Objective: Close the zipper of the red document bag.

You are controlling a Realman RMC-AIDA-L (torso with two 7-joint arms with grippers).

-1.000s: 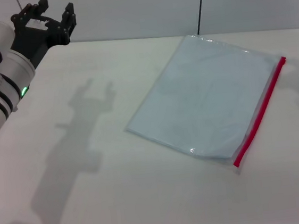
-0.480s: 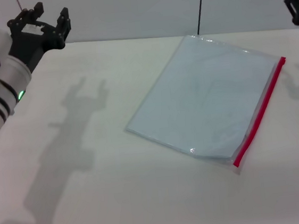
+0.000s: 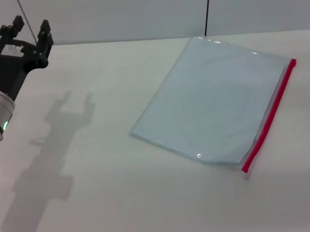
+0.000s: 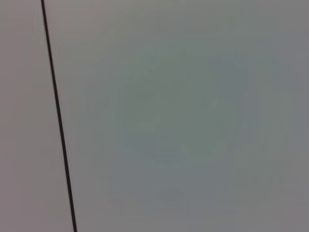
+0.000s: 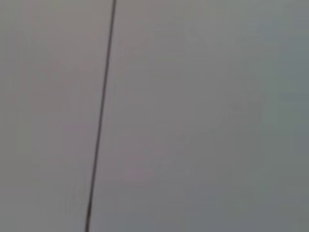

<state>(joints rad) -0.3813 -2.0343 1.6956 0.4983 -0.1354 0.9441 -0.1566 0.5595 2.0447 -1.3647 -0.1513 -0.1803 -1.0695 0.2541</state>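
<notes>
Pale-blue red document bag (image 3: 214, 101) lies flat toward surface's right far side, zipper (image 3: 270, 116) along its right edge | likely light, floppy, slippery: pin bag, pinch slider | left end effector (image 3: 20, 40) fingers apart at far-left corner; right end effector barely in frame, cannot tell | wrist views show only wall

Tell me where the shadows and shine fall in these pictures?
Head view: the left gripper throws a dark shadow onto the table; a small glint sits on the red document bag near its front corner. Both wrist views: only a flat grey wall crossed by a dark line.
</notes>
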